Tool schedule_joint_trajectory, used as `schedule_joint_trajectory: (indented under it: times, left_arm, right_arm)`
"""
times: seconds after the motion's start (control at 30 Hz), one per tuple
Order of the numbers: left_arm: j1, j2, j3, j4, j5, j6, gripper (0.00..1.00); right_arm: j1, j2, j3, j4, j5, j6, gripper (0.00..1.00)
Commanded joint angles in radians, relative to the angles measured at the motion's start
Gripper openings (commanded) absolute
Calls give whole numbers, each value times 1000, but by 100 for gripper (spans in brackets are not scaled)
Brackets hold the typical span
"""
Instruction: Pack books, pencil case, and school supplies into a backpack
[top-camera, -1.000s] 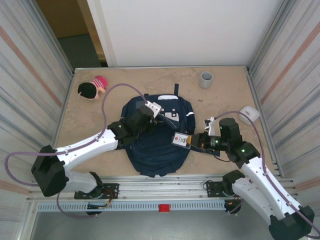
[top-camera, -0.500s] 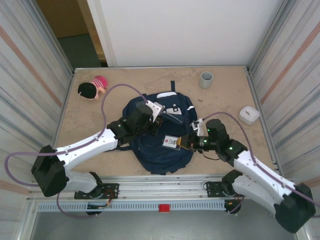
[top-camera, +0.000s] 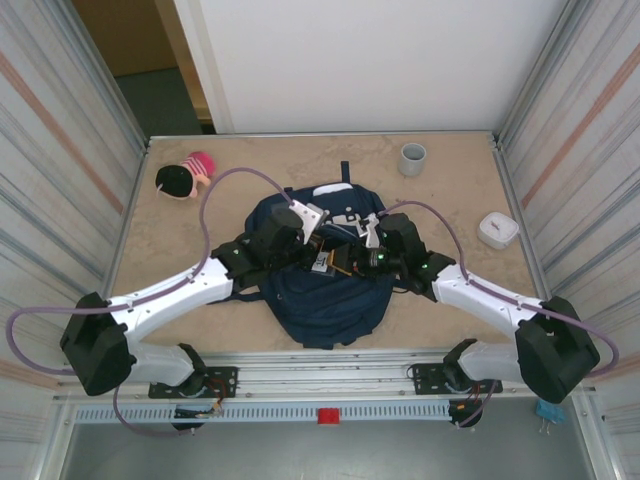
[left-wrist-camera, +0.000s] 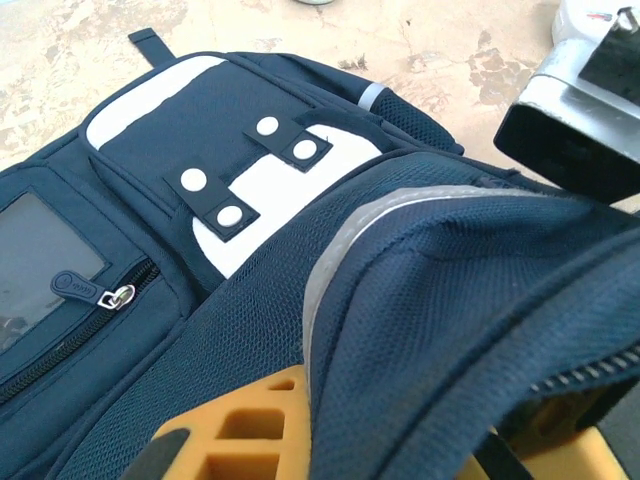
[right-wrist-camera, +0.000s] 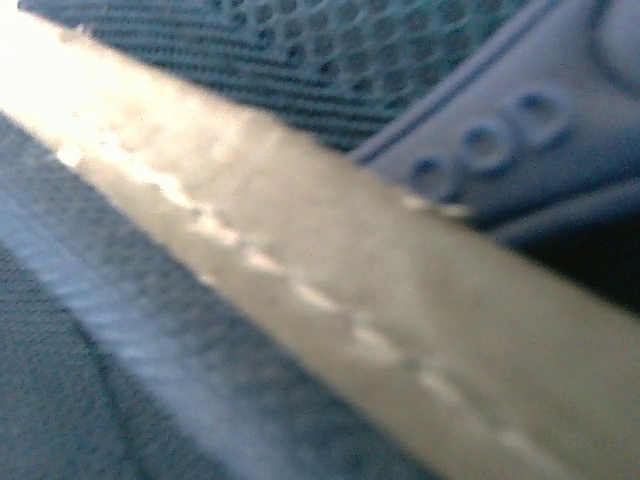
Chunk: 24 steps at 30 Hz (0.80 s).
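Where the two arms meet over the middle of the table (top-camera: 450, 200), one navy backpack (top-camera: 320, 295) lies flat with its top towards the far wall. From above there is also one small flat packet (top-camera: 322, 262), one grey cup (top-camera: 413, 158) near the far edge, one small rounded white box (top-camera: 498, 229) by the right wall, and one pink and black soft toy (top-camera: 183, 177) at the far left.

The packet sits tilted over the upper middle of the backpack, right at the tips of the right gripper (top-camera: 345, 263), whose fingers are opening at its right end. The left gripper (top-camera: 310, 240) is just beside the packet on its left.

In the left wrist view, yellow fingers (left-wrist-camera: 250, 430) show at either side of a raised fold of the backpack (left-wrist-camera: 240, 330), pinching it along the zip edge. Beyond the fold are a pale reflective stripe (left-wrist-camera: 370, 225), a white patch with four round white snaps (left-wrist-camera: 267, 126), and one metal zip pull (left-wrist-camera: 122, 294) on the front pocket.

The right wrist view is a blurred close-up of navy mesh crossed by one pale stitched band (right-wrist-camera: 300, 250).

The packet carries a pale label, but its print is too small to read. A round mark beside the zip pull and raised shapes in the right wrist view are also illegible.
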Motion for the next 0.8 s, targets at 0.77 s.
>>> schedule_joint_trajectory:
  times: [0.77]
  left_arm:
    - [3,-38,14,138,-3,-29,0]
  right_arm:
    - [294,-140,2,-203,457,-141,28]
